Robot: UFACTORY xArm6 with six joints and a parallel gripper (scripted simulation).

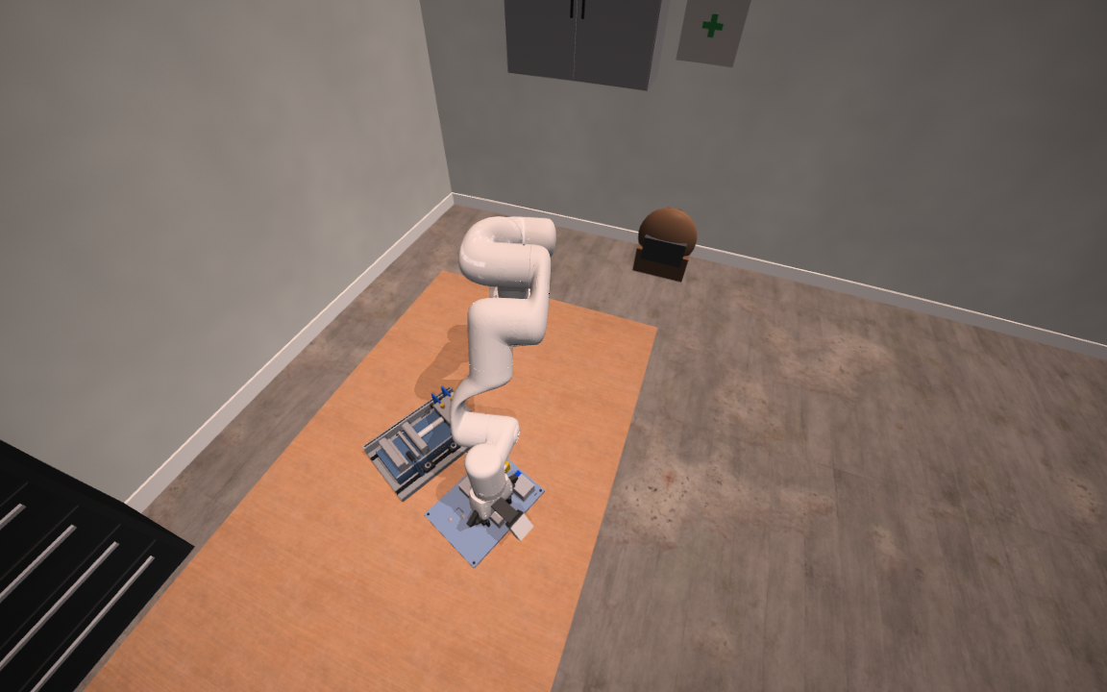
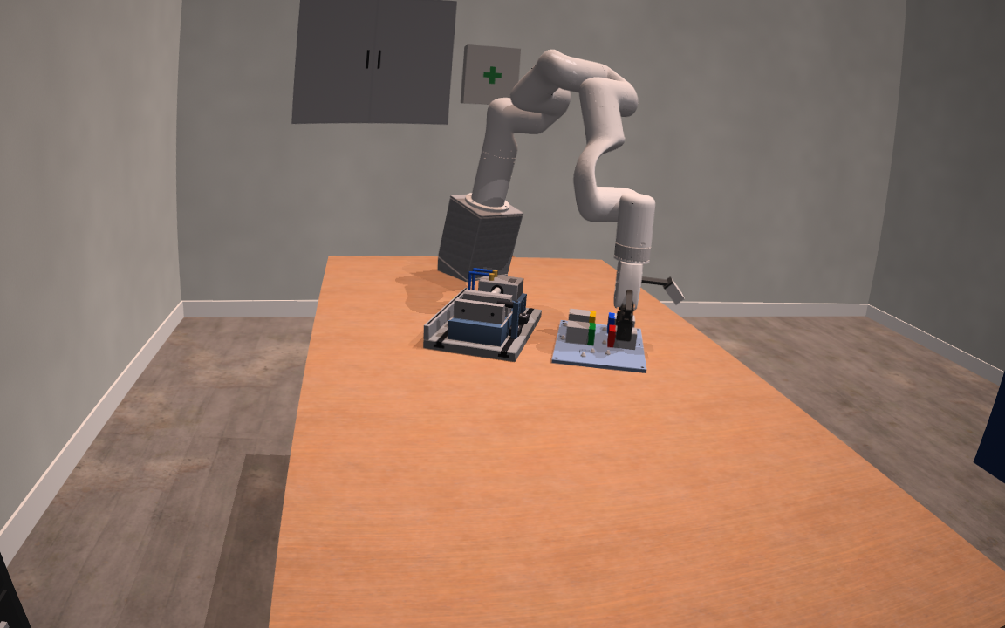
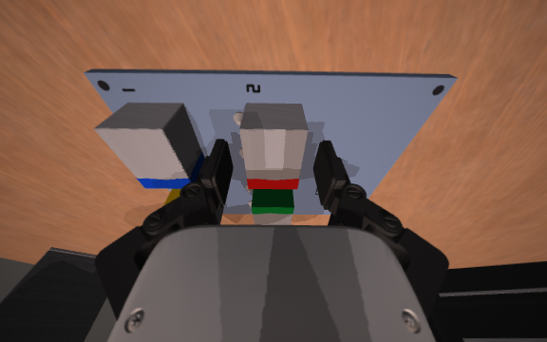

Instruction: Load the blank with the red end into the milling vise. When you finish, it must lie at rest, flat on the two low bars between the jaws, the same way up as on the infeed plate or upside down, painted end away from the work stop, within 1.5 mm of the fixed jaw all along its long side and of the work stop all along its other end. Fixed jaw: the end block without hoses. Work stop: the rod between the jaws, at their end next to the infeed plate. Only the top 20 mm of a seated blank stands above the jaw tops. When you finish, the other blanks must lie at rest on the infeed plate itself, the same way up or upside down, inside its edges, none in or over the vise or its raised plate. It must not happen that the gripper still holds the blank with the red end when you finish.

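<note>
- One blank with the red end: rectangular block, pale grey metallic top with a lighter streak, darker grey end face, red band at the opposite end; lying on the infeed plate, outside the vise.
- One pincer: black, open, a finger on either side of the red-ended blank, gaps visible at both long sides; nothing gripped.
- One infeed plate: blue-grey, dark spots at visible corners.
- Plate markings, black: numeral "1" behind the blue-ended blank; numeral "2" behind the red-ended one; another mark partly hidden, illegible.
- Further blanks on the plate: green-ended blank and yellow-ended blank, both grey-bodied.
- One milling vise: grey and dark blue, blue hoses, beside the plate on the wooden tabletop.
- One wall cabinet: pale, bearing a green cross.
- Brand names: none legible.
</note>
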